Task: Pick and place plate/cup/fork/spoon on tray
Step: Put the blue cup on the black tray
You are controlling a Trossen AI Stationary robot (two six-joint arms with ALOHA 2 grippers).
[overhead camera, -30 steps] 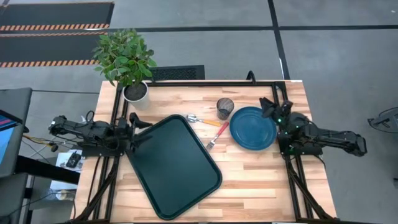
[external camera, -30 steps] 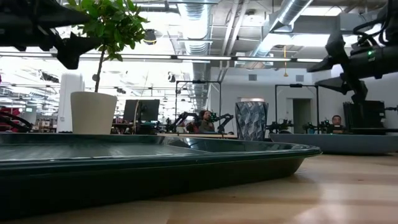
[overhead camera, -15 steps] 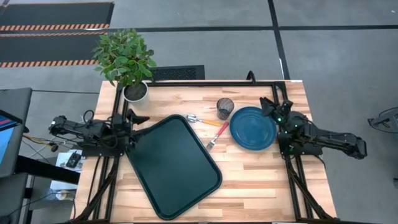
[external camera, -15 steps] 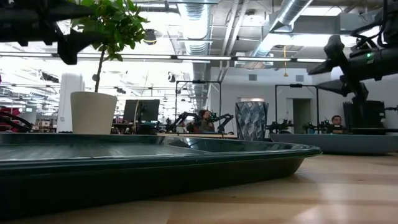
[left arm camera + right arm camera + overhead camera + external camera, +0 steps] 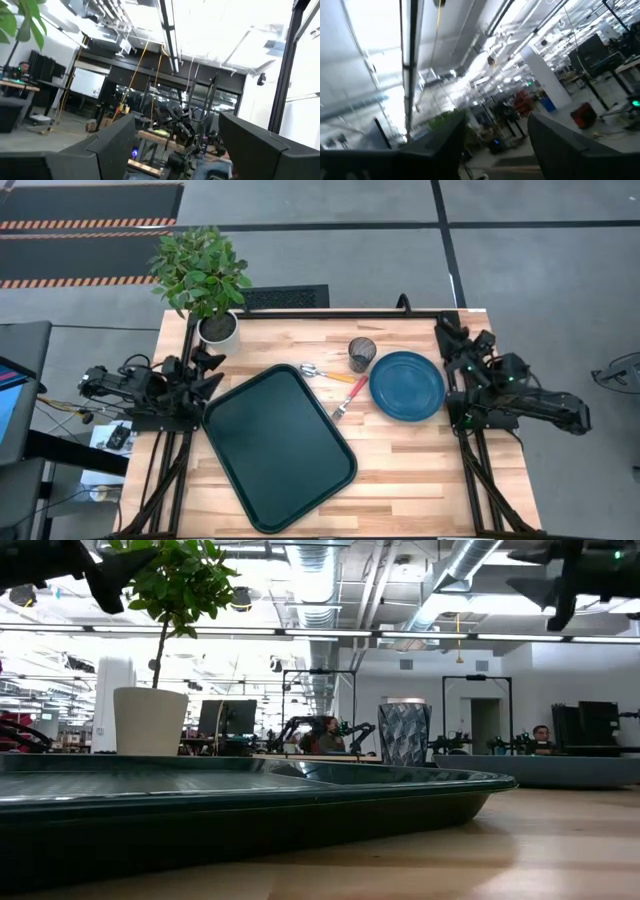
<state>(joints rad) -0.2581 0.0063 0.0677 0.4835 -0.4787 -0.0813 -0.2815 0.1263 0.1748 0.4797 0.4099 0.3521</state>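
Note:
The dark green tray lies on the table's left half, and its lip fills the front of the low view. The blue-teal plate lies at the right. The smoky-grey cup stands upright beyond it and also shows in the low view. The orange-handled spoon and the red-pink-handled fork lie flat between tray and plate. My left gripper is open and empty, raised at the tray's far left corner. My right gripper is open and empty, raised past the plate's far right rim.
A white plant pot with a leafy plant stands at the table's far left corner, close to my left gripper. A black frame runs along the table's far edge and sides. Bare wood lies near the front right. Both wrist views look up into the room.
Both grippers have risen and tipped upward. My left gripper has drawn back toward the table's left edge, off the tray's corner. My right gripper has drawn back from the plate's rim toward the far right corner. Nothing on the table has moved.

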